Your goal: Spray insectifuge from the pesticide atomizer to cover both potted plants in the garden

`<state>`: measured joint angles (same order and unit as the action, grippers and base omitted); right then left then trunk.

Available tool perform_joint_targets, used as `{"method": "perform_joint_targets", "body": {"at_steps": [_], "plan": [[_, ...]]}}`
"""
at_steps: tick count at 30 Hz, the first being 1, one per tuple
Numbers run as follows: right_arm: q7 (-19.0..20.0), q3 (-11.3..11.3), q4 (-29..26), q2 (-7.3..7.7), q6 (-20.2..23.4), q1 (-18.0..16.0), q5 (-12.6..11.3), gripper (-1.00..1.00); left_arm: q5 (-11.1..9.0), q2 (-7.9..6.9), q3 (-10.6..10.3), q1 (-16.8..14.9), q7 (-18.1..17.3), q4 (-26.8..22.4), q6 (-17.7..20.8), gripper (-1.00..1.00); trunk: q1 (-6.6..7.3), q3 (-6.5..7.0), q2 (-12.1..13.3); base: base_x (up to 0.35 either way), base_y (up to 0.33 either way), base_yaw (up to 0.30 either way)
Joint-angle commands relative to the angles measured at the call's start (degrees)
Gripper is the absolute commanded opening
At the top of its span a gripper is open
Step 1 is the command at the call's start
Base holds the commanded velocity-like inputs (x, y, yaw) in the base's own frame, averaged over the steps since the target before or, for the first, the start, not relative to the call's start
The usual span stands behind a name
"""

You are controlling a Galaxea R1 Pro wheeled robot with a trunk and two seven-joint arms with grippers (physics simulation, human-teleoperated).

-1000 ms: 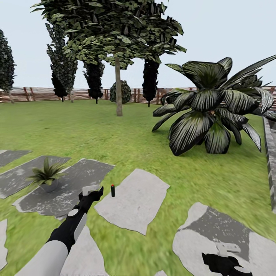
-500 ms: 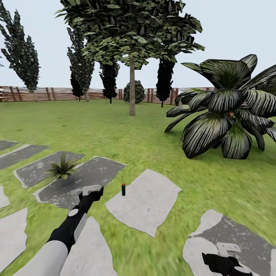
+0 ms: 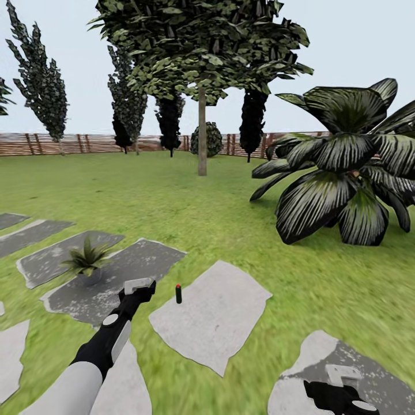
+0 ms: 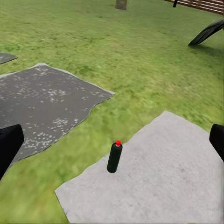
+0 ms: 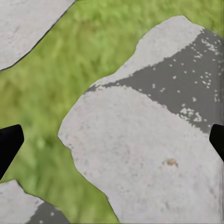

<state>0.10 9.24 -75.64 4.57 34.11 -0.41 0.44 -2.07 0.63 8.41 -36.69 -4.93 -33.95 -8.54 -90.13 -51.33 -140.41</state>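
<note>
- The whole head view is shifted against the earlier pictures, so the camera is judged to have moved; the pesticide atomizer (image 3: 178, 293) is now seen just ahead and right of the left tool (image 3: 140, 286), which suits a reach.
- The left tool (image 4: 112, 140) is held spread wide and empty, the upright atomizer between its fingertips' lines, untouched.
- The right tool (image 5: 112, 140) is likewise spread over a stone slab (image 5: 140, 140), holding nothing.
- One potted plant (image 3: 86, 259) is seen beyond and left.
</note>
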Motion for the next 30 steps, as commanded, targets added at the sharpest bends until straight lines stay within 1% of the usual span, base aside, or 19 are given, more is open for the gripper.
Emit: {"method": "perform_joint_targets", "body": {"at_steps": [1, 5, 13, 24, 30], "plan": [[0.03, -0.01, -0.02, 0.01, 0.26, -0.03, 0.06, 1.00, -0.22, 0.07, 0.38, -0.05, -0.52, 0.03, -0.07, 1.00, 0.00, -0.06, -0.03, 0.150, -0.279, 0.000], [0.04, -0.01, -0.03, 0.00, 0.29, -0.03, 0.05, 1.00, -0.22, 0.07, 0.38, -0.05, -0.52, 0.03, -0.07, 1.00, 0.00, -0.06, -0.03, 0.099, -0.294, 0.000], [0.00, -0.01, 0.02, 0.00, 0.28, -0.03, 0.05, 1.00, -0.22, 0.07, 0.38, -0.05, -0.52, 0.03, -0.07, 1.00, 0.00, -0.06, -0.03, 0.015, -0.307, 0.017], [0.00, -0.01, -0.02, 0.00, 0.28, -0.03, 0.08, 1.00, -0.22, 0.07, 0.38, -0.05, -0.52, 0.03, -0.07, 1.00, 0.00, -0.06, -0.03, 0.005, -0.308, 0.216], [-0.01, -0.01, -0.04, 0.00, 0.28, -0.03, 0.08, 1.00, -0.22, 0.07, 0.38, -0.05, -0.52, 0.03, -0.07, 1.00, 0.00, -0.06, -0.03, 0.071, -0.308, 0.061]]}}
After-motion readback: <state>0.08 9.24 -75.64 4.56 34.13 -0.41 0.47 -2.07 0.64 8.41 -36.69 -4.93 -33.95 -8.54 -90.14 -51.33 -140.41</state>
